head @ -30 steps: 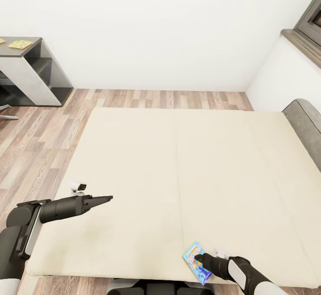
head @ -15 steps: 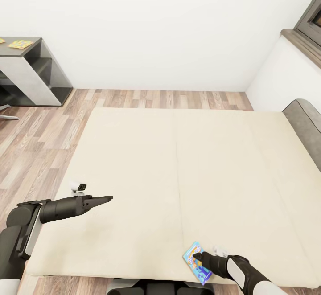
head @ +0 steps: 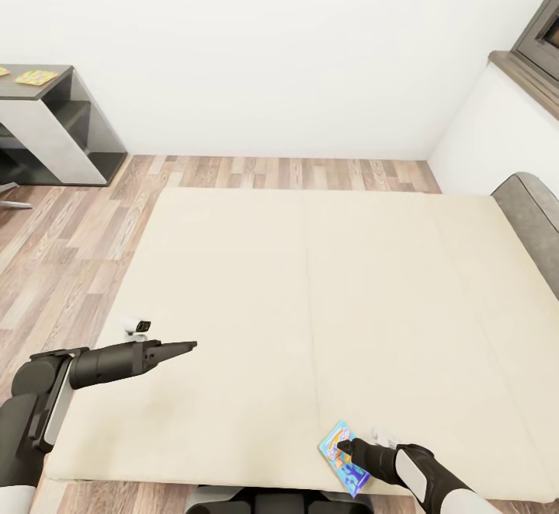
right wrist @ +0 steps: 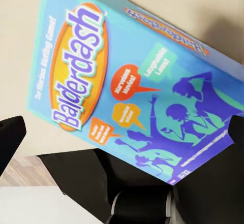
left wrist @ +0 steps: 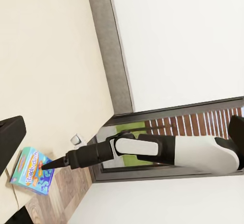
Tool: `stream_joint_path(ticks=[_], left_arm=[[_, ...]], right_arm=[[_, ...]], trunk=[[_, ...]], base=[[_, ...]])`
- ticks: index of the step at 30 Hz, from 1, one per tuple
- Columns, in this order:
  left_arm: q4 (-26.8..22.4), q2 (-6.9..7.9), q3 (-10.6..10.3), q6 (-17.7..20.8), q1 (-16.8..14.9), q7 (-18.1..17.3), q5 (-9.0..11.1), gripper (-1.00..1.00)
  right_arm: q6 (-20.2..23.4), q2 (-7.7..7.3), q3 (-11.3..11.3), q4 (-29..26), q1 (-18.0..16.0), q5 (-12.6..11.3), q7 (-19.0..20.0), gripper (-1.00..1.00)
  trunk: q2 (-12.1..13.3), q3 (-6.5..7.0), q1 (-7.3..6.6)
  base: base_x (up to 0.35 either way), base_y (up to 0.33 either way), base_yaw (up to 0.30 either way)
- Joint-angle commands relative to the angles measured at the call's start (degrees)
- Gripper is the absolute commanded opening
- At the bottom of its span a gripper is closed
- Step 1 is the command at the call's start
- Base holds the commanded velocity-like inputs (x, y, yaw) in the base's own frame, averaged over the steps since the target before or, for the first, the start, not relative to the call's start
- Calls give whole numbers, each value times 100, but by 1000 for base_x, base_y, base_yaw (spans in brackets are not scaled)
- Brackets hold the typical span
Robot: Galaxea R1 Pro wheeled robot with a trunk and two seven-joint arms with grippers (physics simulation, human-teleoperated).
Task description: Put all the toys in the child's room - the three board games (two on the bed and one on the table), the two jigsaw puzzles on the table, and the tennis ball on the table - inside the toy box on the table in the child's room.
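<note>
Blue board game (head: 341, 456) lying flat at the near edge of the bed (head: 310, 296), partly overhanging the edge (cover lettered "Balderdash" (right wrist: 129, 89) in the right wrist view). Right gripper (head: 347, 446) positioned directly over the game, tips pointing at its cover; the two dark fingertips (right wrist: 11, 140) spread wide apart, one at each side of the box, not clamped on it. Whether touching the cover: cannot tell. Left gripper (head: 186, 345) held above the mattress at the left side of the bed, well apart from the game, fingers spread wide apart, nothing between them. In the left wrist view, the right arm (left wrist: 152, 150) stretched out toward the game (left wrist: 31, 170). Table (head: 54, 122) against the far wall at left, with a jigsaw puzzle (head: 36, 77) flat on its dark top and a second yellow piece (head: 4, 71) at the frame edge. Compared with half a second and one second earlier: no visible change in the left arm, game, bed or camera view; right forearm marginally shifted, gripper position over the game essentially the same.
</note>
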Motion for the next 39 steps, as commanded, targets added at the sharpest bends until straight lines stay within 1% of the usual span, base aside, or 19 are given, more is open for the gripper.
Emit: stream_joint_path(ticks=[1, 15, 39], left_arm=[[-1, 1, 0, 61, -3, -24, -5, 100], [-1, 1, 0, 61, -2, -24, -5, 100], [-1, 7, 0, 61, -3, -24, -5, 100]], right_arm=[[41, 0, -31, -7, -1, -6, 11, 100], [67, -8, -39, 43, -1, -7, -11, 100], [43, -46, -62, 55, -1, -8, -23, 100]], trunk=[[-9, -7, 3], [-9, -40, 3], [-9, -186, 3]], base=[[0, 0, 0], [0, 0, 0], [0, 0, 0]])
